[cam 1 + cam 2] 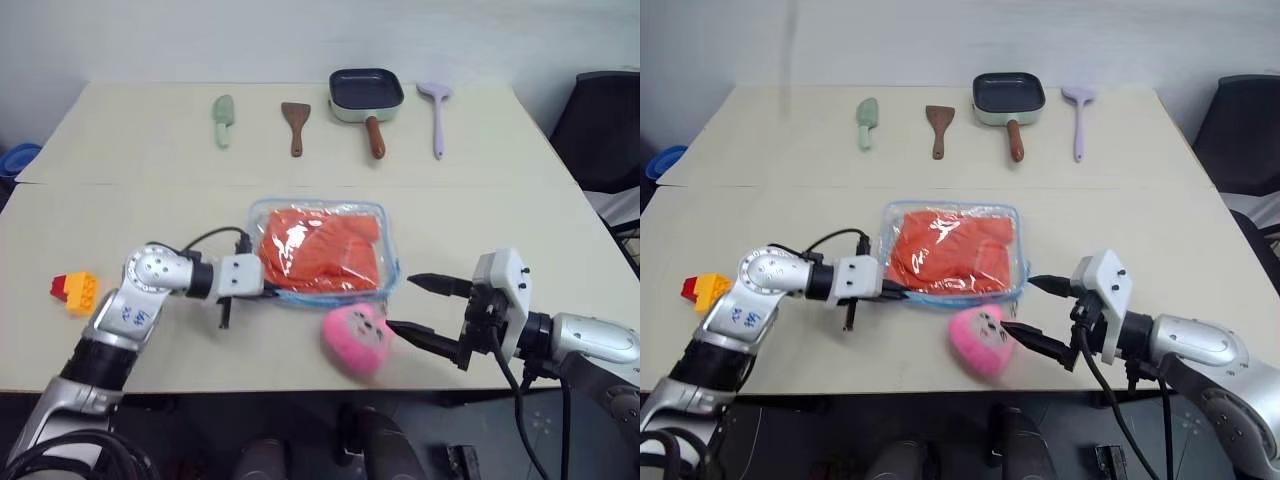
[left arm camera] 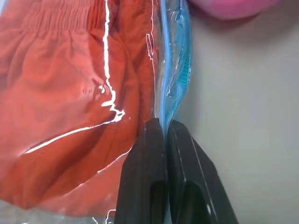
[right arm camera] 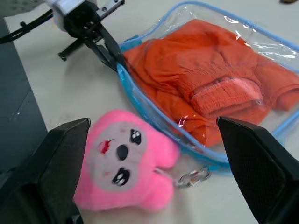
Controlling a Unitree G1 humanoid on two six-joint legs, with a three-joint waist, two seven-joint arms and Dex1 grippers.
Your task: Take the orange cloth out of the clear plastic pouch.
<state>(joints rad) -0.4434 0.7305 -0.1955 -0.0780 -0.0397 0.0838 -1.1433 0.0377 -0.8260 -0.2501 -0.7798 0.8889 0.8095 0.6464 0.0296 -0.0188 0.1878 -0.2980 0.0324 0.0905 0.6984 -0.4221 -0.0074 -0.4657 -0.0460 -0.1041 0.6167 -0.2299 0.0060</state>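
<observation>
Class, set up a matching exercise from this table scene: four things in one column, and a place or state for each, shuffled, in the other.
Things
1. left gripper
2. right gripper
3. orange cloth
4. pink plush charm

Places or states
A. inside the clear plastic pouch
B. shut on the pouch's blue edge
C. open
D. on the table, at the pouch's near edge

Pairs: 1-B, 2-C, 3-A, 4-D

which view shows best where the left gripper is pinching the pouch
The left wrist view: the left gripper is shut on the light-blue edge of the clear plastic pouch. The right wrist view shows that pinch from across the pouch, smaller. Both eye views show it from above, where it is too small to judge.
</observation>
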